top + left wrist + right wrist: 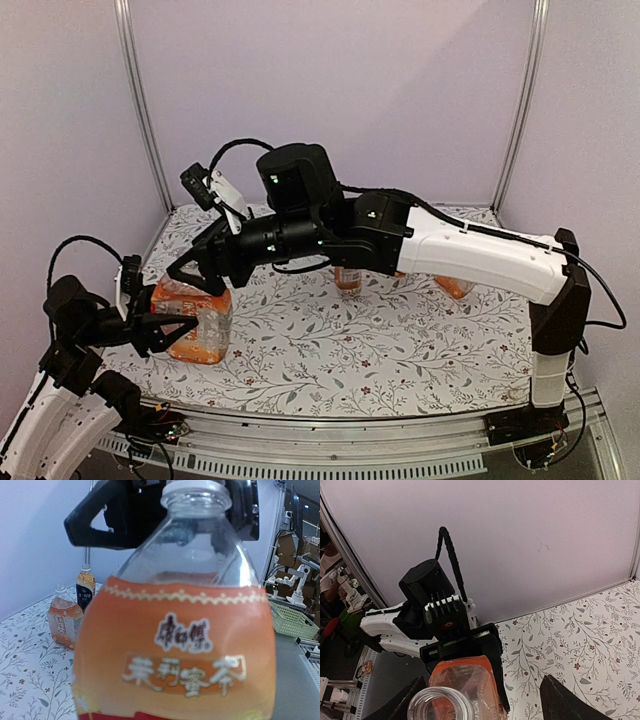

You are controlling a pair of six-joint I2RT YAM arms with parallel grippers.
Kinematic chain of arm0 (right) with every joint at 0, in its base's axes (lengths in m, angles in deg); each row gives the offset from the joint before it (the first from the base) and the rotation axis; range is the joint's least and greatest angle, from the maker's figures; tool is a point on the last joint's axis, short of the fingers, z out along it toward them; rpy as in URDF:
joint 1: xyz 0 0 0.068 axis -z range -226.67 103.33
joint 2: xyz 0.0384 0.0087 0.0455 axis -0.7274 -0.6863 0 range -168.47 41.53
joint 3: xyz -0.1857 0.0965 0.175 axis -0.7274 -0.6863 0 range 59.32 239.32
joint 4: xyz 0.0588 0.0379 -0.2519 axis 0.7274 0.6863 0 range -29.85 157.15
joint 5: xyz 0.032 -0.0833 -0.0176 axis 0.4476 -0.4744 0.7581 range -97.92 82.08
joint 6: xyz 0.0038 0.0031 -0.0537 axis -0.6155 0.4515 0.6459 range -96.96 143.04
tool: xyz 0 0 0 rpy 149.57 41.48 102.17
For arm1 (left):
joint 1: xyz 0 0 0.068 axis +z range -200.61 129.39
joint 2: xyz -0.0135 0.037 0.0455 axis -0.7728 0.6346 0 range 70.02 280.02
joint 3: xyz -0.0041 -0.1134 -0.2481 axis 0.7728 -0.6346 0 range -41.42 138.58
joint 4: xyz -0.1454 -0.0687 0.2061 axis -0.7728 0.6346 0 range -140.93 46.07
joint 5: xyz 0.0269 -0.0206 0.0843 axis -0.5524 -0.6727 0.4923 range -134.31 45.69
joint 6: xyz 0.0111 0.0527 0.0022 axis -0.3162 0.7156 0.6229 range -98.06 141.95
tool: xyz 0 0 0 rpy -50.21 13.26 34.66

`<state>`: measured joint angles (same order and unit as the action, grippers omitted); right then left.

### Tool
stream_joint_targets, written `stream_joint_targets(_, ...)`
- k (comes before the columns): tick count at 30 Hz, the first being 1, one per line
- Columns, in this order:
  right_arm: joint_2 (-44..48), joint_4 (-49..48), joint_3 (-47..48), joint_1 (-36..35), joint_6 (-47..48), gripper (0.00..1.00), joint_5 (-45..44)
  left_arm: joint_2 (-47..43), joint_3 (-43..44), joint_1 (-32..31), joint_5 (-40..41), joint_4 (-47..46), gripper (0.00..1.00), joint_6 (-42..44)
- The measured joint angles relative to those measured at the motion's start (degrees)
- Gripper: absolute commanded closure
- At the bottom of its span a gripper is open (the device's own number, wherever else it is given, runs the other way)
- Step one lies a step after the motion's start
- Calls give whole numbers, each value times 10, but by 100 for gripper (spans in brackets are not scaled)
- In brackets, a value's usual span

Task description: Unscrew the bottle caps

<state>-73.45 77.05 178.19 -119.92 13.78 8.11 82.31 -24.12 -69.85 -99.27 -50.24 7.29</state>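
Note:
A big clear bottle [200, 325] with an orange label is held in the air over the table's front left. My left gripper [168, 332] is shut on its body, and the bottle [175, 645] fills the left wrist view. My right gripper [200, 272] hangs open just above the bottle's top, one black finger on each side of the neck. Seen from above between the right gripper's [482, 706] fingers [565, 700], the clear threaded mouth [440, 707] looks open. I see a cap on the dark-labelled bottle in the left wrist view.
Two more orange-drink bottles [348, 278] [455, 287] stand mid-table, partly hidden behind the right arm. In the left wrist view a dark-labelled bottle [86, 585] and a squat orange one [64, 620] stand at the back left. Walls enclose the flowered table [400, 350].

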Motion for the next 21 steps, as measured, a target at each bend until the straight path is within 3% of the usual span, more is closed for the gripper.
stream_joint_targets(4,-13,7,0,0,-14,50,14,0,-2,0,0,0,73,-2)
stream_joint_targets(9,-13,7,4,-3,-21,99,35,0,-3,1,1,2,74,-8)
stream_joint_targets(11,-14,7,5,-3,-13,100,35,0,-3,1,1,5,65,-20)
stream_joint_targets(14,-15,6,4,-2,-15,100,41,0,-3,1,3,6,12,-20)
stream_joint_targets(15,-15,6,4,-2,-20,100,41,0,-3,1,6,5,2,-15)
stream_joint_targets(18,-12,9,-6,-1,-29,100,17,-4,-3,2,31,9,0,-5)
stream_joint_targets(21,0,19,-36,-1,-40,100,-66,-8,-3,2,95,20,0,11)
